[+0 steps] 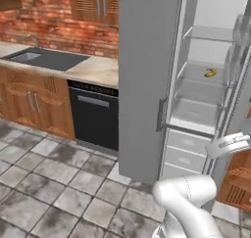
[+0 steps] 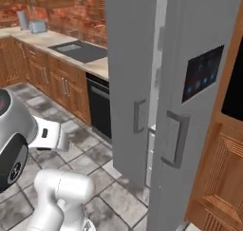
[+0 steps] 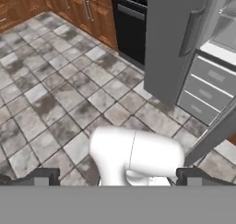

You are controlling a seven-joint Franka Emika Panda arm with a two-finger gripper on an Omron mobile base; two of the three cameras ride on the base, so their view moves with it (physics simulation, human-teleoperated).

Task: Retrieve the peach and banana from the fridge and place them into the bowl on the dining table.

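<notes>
The fridge (image 1: 147, 80) stands open, the banana (image 1: 211, 73) on its middle shelf — the peach already taken out, I judge. The end effector (image 3: 117, 177) hangs wide and empty over the floor.

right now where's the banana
In the left base view the banana lies on a glass shelf inside the open fridge, toward the shelf's right side and near the back, with an empty shelf above it and the white drawers below.
</notes>
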